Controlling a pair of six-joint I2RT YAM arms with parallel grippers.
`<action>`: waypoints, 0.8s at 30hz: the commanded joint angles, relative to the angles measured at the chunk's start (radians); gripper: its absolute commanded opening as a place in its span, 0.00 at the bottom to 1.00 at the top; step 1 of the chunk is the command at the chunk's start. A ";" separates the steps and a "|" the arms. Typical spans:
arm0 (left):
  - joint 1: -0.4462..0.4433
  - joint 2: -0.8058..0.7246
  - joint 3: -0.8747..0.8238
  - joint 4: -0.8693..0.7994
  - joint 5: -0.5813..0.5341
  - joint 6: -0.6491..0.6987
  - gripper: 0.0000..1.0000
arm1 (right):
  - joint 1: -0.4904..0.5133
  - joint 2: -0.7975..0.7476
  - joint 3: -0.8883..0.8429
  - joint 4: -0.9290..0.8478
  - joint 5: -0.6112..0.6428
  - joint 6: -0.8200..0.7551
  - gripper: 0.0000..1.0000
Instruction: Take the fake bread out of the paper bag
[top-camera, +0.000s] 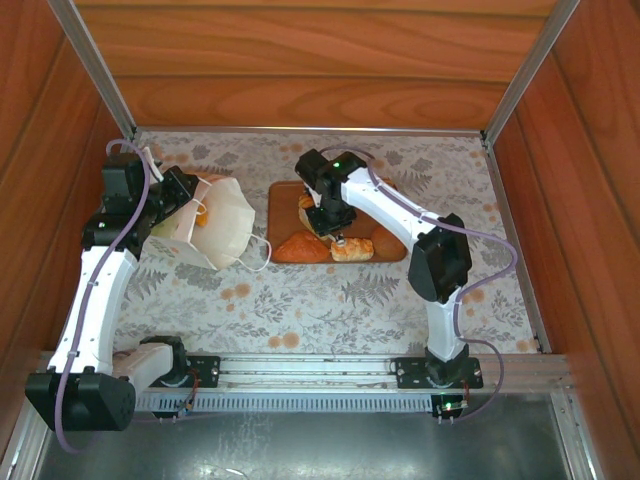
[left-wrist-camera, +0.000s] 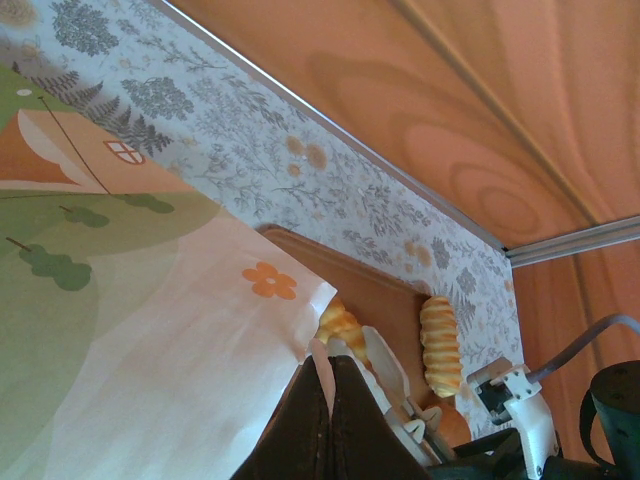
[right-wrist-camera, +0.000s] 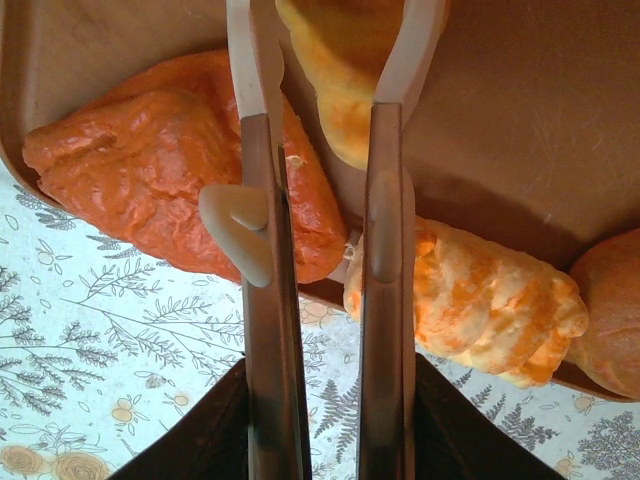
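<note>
— top external, entry one: paper bag (top-camera: 228, 228), white, placed at centre left of the frame on the patterned tablecloth (top-camera: 330, 300), just left of the brown board (top-camera: 283, 200). how is the left gripper (top-camera: 192, 200) listed?
— listed as closed. in the left wrist view its dark fingers (left-wrist-camera: 300, 420) are pressed together at bottom centre, and the bag's paper edge is pinched at their tips.
— entry two, fake bread (top-camera: 352, 248)?
— five pieces are counted on the board, centre of the frame. an orange triangular piece (top-camera: 300, 247), a ridged loaf (right-wrist-camera: 480, 295) and a round bun (top-camera: 388, 243) are ranged along its lower edge, with a yellow pastry (right-wrist-camera: 340, 100) and another ridged loaf above them. an orange shape (top-camera: 203, 212) is glimpsed at the bag's mouth.
— right gripper (right-wrist-camera: 335, 20)?
— jaws set narrowly apart, with the yellow pastry seen between the tips. whether it is clamped cannot be told.
</note>
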 joint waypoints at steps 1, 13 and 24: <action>-0.003 -0.010 -0.009 0.013 0.012 0.016 0.00 | -0.019 -0.048 0.020 -0.013 0.035 0.011 0.32; -0.004 -0.006 -0.010 0.015 0.017 0.018 0.00 | -0.083 -0.103 -0.021 -0.013 0.084 0.039 0.30; -0.002 -0.011 -0.016 0.016 0.015 0.019 0.00 | -0.145 -0.162 -0.164 0.002 0.085 0.076 0.30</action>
